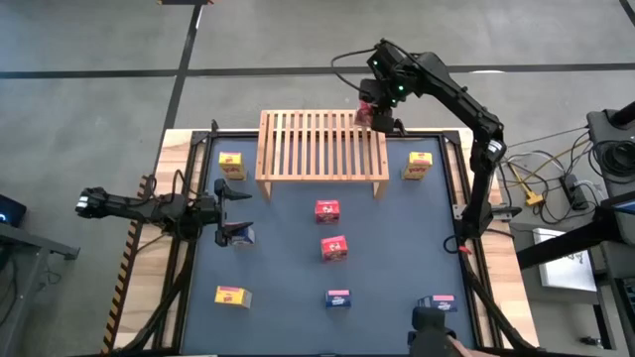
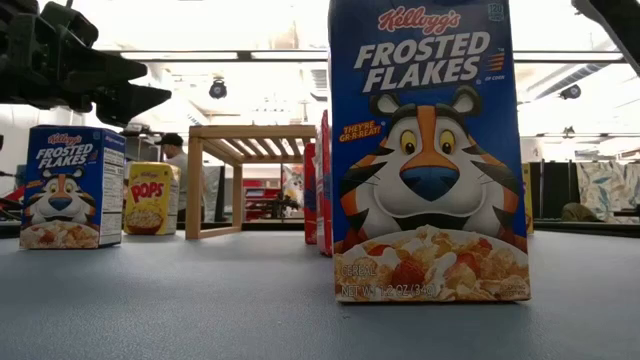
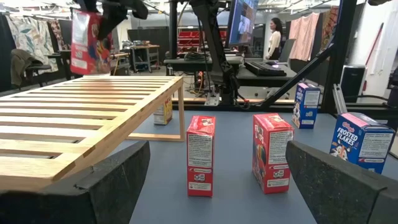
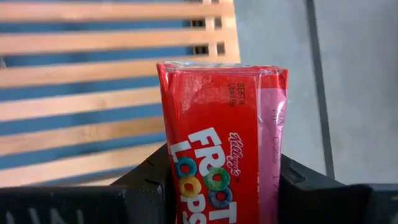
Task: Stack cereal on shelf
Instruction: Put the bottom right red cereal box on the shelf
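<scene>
Nearest, at the lower edge of the high view, blue and yellow cereal boxes [image 1: 337,297] stood on the desk [image 1: 288,238]. At middle left the left end effector [image 1: 230,210] waited with fingers spread wide, empty. Farther, at upper centre, the right end effector [image 1: 375,111] clenched a red box [image 4: 221,155] over the shelf [image 1: 319,144], probably for stacking. Only the right wrist view showed that box's lettering.

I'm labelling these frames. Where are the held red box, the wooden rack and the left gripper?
held red box [image 4: 221,155], right wrist view, printed front face.
wooden rack [image 1: 319,149], high view, slatted top.
left gripper [image 1: 230,210], high view, midway between its open fingertips.
</scene>
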You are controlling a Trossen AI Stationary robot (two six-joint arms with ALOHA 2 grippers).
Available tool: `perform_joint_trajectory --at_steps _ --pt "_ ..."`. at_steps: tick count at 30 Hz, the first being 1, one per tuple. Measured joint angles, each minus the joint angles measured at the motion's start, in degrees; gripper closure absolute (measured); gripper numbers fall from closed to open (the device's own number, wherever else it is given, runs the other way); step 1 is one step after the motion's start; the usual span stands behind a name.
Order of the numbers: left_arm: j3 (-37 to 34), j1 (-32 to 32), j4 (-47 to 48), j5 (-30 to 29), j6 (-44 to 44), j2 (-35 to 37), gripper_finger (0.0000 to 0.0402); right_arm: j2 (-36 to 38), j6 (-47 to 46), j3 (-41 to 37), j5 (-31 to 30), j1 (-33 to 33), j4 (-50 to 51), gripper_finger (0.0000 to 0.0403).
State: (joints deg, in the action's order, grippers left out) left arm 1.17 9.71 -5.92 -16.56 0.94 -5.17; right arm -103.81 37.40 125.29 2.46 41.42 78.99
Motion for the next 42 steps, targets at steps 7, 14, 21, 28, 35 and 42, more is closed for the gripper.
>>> perform_joint_trajectory --at_steps 7,14,21,28,35,42 --pt "0.0 0.0 0.0 0.0 0.0 0.0 0.0043 -1.0 -0.3 -0.2 0.3 0.5 3.1 0.0264" --pt "0.0 0.0 0.0 0.0 0.0 0.0 0.0043 -0.6 -0.8 -0.2 1.1 0.5 2.6 0.0256" --pt "0.0 0.0 0.0 0.0 0.0 0.0 0.0043 -0.2 -1.5 -0.1 1.2 0.5 0.7 0.0219" --pt "0.0 0.0 0.0 0.0 0.0 0.0 0.0043 -0.2 -2.9 -0.1 5.2 0.5 0.3 0.02" --pt "0.0 0.0 0.0 0.0 0.0 0.0 0.0043 -0.2 -2.9 -0.1 5.0 0.5 -1.5 0.02" --pt "0.0 0.0 0.0 0.0 0.0 0.0 0.0043 0.2 -2.8 0.0 5.0 0.6 -2.2 0.02"
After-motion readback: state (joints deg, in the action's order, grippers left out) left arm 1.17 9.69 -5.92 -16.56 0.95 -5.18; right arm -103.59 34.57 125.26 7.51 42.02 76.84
